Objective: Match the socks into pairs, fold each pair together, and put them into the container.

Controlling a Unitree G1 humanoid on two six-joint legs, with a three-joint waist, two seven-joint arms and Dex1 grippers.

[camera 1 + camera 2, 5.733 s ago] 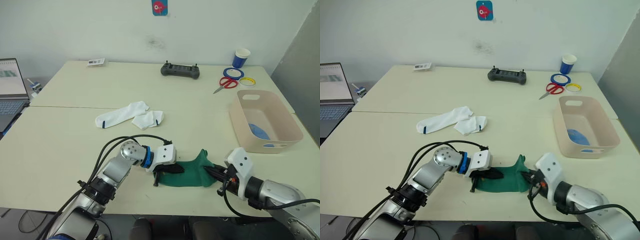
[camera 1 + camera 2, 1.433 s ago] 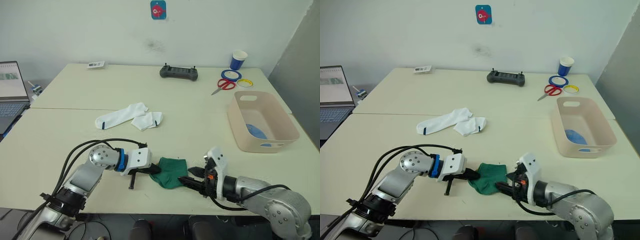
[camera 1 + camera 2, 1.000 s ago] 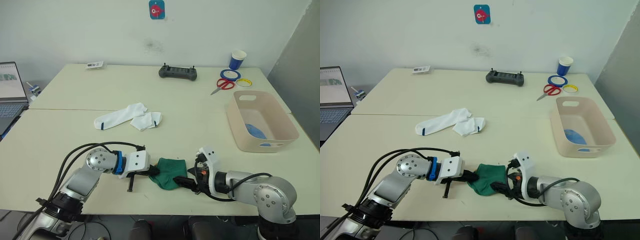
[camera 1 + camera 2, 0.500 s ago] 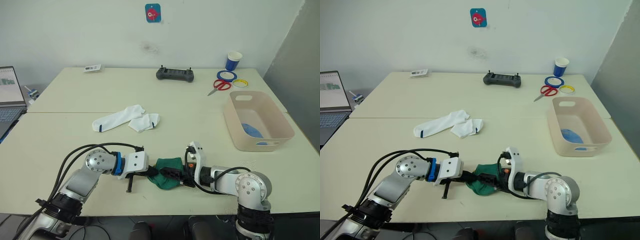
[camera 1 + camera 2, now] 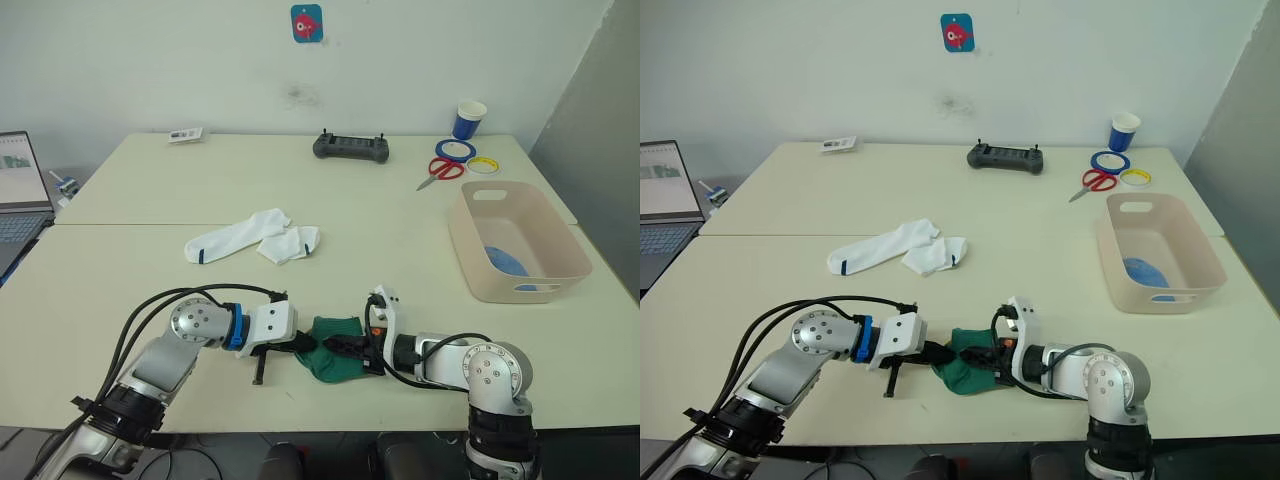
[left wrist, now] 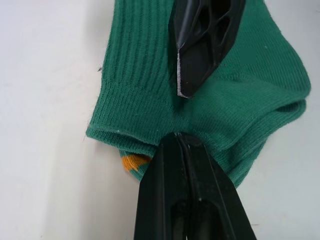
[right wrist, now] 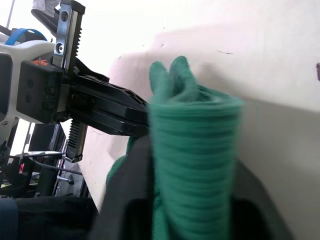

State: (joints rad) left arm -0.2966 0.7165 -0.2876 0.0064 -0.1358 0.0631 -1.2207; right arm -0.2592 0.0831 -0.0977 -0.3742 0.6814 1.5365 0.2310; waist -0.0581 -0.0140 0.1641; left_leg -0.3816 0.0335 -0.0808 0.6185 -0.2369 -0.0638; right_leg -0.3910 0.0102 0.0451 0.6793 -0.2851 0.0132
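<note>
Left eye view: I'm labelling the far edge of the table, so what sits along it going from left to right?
Small card → black controller → red scissors → blue tape roll → paper cup → yellow tape roll.

You are in an office room: pale tables (image 5: 150, 190), a laptop (image 5: 22, 190), scissors (image 5: 437, 171), tape rolls (image 5: 452, 150).

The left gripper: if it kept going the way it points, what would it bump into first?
Probably the right gripper, gripping the same folded dark green sock from the opposite side; the left gripper is shut on it. Depth is uncertain.
</note>
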